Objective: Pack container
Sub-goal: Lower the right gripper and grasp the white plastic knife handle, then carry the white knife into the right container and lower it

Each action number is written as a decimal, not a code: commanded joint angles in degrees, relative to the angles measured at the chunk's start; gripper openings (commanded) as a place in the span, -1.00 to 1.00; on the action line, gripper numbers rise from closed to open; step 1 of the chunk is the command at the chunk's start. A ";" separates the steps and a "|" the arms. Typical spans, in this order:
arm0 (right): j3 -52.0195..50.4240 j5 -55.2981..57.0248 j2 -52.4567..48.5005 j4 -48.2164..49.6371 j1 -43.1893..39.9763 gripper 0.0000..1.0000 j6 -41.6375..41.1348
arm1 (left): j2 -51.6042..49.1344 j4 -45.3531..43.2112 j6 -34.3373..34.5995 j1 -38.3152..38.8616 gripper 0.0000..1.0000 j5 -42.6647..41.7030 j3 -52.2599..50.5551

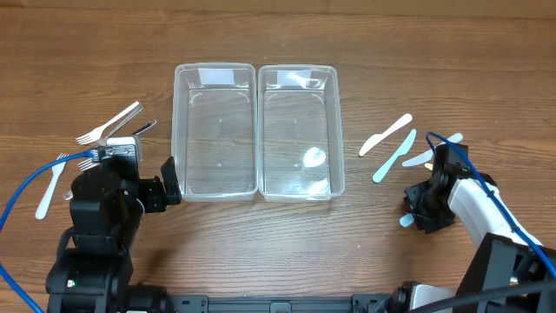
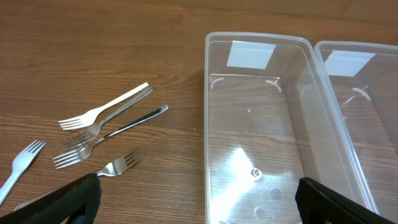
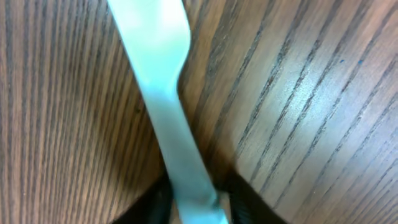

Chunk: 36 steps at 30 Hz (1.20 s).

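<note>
Right fingers (image 3: 160, 205) closing around pale-blue utensil (image 3: 163, 93), apparently a plastic knife, over worktop (image 3: 62, 124) | left fingers (image 2: 68, 200) stood apart beside clear containers (image 1: 176, 122)

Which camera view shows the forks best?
The left wrist view. The forks lie there close and large, tines plain. The overhead view shows the same forks small, some partly under the left arm. The right wrist view shows no fork, only a knife close up.
</note>
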State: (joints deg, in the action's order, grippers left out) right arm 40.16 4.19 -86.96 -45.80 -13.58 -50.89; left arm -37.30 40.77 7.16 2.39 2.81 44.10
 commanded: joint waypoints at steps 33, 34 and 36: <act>2.69 -1.68 -3.39 3.76 -0.11 -0.92 9.31 | 0.17 -0.09 0.59 0.26 1.00 0.13 1.62; 3.78 -1.68 -3.34 3.15 0.11 -0.92 10.12 | 0.17 -0.09 0.61 0.26 1.00 0.15 1.62; 6.29 -1.66 -3.15 1.68 0.90 -0.92 11.32 | 0.17 -0.11 0.59 0.26 1.00 0.15 1.62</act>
State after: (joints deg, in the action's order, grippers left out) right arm 43.16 3.55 -89.01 -43.68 -13.74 -42.65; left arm -37.30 40.77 7.16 2.39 2.81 44.10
